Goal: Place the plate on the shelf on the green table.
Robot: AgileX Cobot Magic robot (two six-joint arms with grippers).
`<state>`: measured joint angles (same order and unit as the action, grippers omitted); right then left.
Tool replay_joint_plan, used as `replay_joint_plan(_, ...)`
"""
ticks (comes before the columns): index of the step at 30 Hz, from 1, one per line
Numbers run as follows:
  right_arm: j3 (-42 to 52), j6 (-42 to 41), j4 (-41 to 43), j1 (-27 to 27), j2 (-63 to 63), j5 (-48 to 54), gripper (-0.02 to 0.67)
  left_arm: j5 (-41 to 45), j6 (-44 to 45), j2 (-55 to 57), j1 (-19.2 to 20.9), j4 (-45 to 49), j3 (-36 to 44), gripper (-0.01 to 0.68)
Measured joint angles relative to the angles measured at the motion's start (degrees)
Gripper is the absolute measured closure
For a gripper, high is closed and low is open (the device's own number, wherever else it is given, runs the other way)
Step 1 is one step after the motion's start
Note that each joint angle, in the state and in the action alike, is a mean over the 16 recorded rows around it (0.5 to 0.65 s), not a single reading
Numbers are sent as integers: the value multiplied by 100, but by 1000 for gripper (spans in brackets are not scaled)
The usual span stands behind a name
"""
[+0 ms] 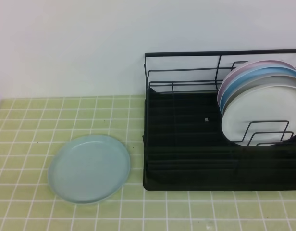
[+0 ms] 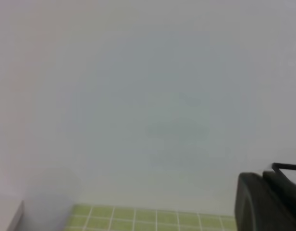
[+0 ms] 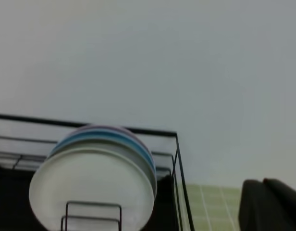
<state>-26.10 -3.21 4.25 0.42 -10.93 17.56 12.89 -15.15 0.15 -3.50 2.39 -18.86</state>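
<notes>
- The plate (image 1: 89, 168) lies flat on the green table (image 1: 23, 144), just left of the shelf (image 1: 186, 144), apart from it by a narrow strip of tile. Nothing grips or touches it.
- Neither claw shows in the high view. Each wrist view shows only a dark part at its lower right corner, the tips of the claw's own fingers. Both claws are pressed together and pinch nothing.
- Both wrist cameras face mostly the bare wall, so both claws are judged to be raised and well clear of the plate, which lies below and ahead of them.
- The left claw is on the plate's side, with the shelf to its right. The right claw faces the shelf directly.
- The shelf carries a white plate (image 1: 261, 115), a blue plate (image 1: 249, 79) and a pinkish plate (image 1: 232, 77), upright on edge against the wire dividers (image 1: 265, 132) at its right end. The stack leans, the wires stopping it from falling.
- The left part of the shelf holds no plates; judged the likely place for the plate.
- Task judged not yet begun; the lift is still to come.
- Risk judged: a flat plate with a low rim gives little to grip.
</notes>
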Motion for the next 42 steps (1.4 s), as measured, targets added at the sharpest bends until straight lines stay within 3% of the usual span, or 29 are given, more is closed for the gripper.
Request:
replay_joint_plan(11, -886, 0, -247, 0, -1675, 1424, 652, 1233, -245, 1076, 0, -552, -1058, 675)
replay_joint_plan(19, -910, 0, -560, 0, -2157, 1689, 652, 2581, 268, 3306, 0, -581, -2744, 675)
replay_joint_plan(26, -910, 0, -794, 0, -2229, 2000, 652, 3226, 774, 5574, 0, -683, -3996, 661)
replay_joint_plan(31, -910, 0, -922, 0, -2231, 2237, 652, 3454, 1034, 7003, 0, -975, -4583, 575)
replay_joint_plan(42, -910, 0, -1091, 0, -2231, 2599, 652, 3642, 1619, 9302, 0, -1522, -5193, 268)
